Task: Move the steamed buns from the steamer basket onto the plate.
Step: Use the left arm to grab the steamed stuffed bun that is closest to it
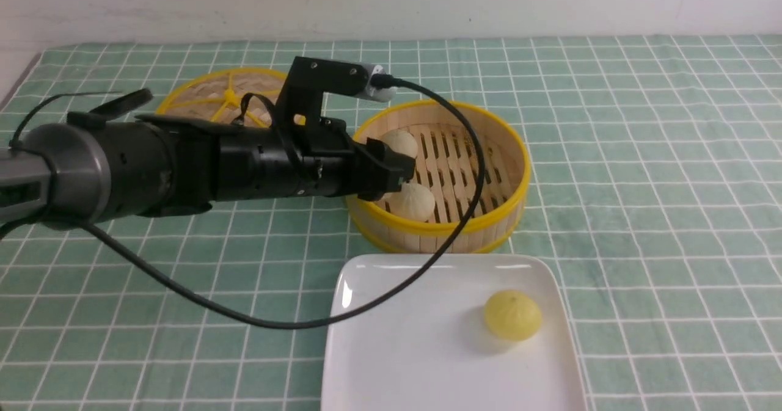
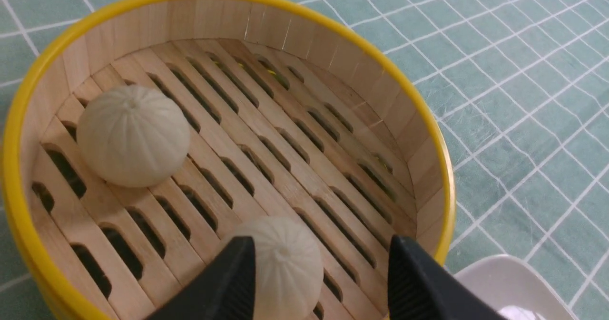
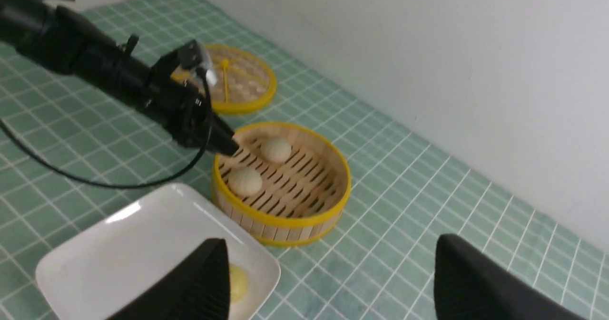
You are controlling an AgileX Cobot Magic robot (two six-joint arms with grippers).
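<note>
Two pale buns in 1 basket (image 1: 519, 197): far bun (image 1: 400, 142), near bun (image 1: 413, 201). 1 yellow bun (image 1: 512, 315) on plate (image 1: 397, 350). 1 lid (image 1: 201, 96) behind-left. L gripper (image 1: 403, 170) spread, empty, by near bun; its cable (image 1: 244, 313) crosses plate corner. R gripper (image 3: 331, 241) spread, empty.

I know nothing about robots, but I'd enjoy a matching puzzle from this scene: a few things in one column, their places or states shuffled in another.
Things:
1. yellow bun
2. pale buns
3. woven lid
4. left pincer

Places or states:
A. open, over the steamer basket
B. flat on the green cloth
C. on the white plate
D. inside the steamer basket

Pairs: 1-C; 2-D; 3-B; 4-A
</note>
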